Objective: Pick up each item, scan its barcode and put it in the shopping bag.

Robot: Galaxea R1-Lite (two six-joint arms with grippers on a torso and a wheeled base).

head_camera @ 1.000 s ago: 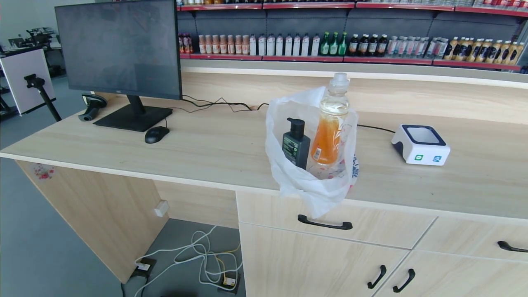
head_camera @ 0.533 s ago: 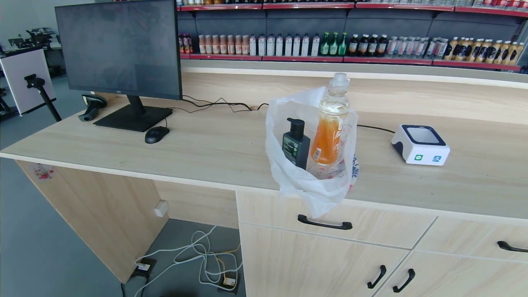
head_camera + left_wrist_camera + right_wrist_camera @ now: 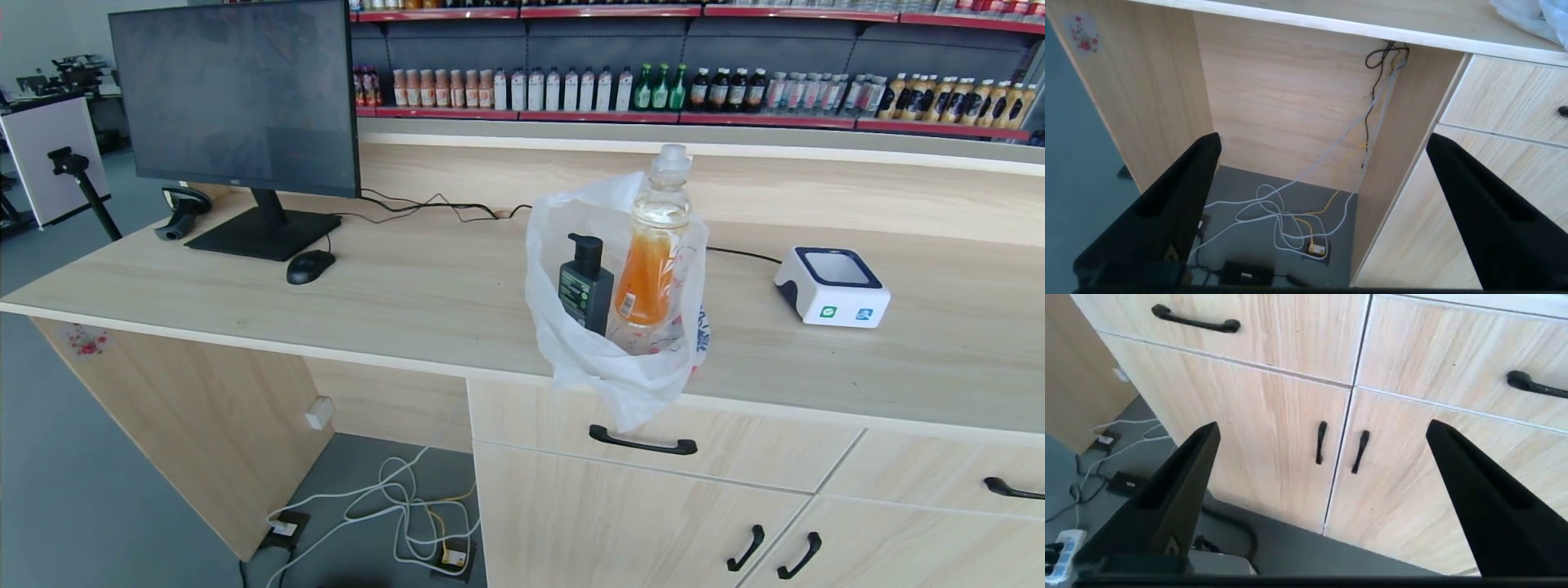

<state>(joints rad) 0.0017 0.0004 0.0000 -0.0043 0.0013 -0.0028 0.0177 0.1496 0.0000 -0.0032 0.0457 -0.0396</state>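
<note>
Okay, the shopping bag (image 3: 620, 359) sits at the front edge of the countertop (image 3: 424, 302), about mid-length, its lower fold drooping over the edge above a drawer. Inside it stand an orange drink bottle (image 3: 649, 269), upright with its neck well above the bag rim, and a black pump bottle (image 3: 585, 286) just beside it on the monitor side. The scanner (image 3: 833, 287) is on the countertop toward the right end, apart from the bag. The monitor (image 3: 237, 98) and mouse (image 3: 310, 266) are toward the back left corner. The left gripper (image 3: 1323, 147) is spread wide and empty, facing the open knee space under the counter. The right gripper (image 3: 1323, 429) is also spread wide and empty, facing the cupboard doors (image 3: 1290, 441). Both items being bagged, the task looks about done. Handling guess: the bag is thin, soft and slick, so pinch a fold at the rim. The drink bottle is likely heavy, smooth and top-heavy, so take it mid-body. The pump bottle is stiff and light; grip its body, not the pump head.
</note>
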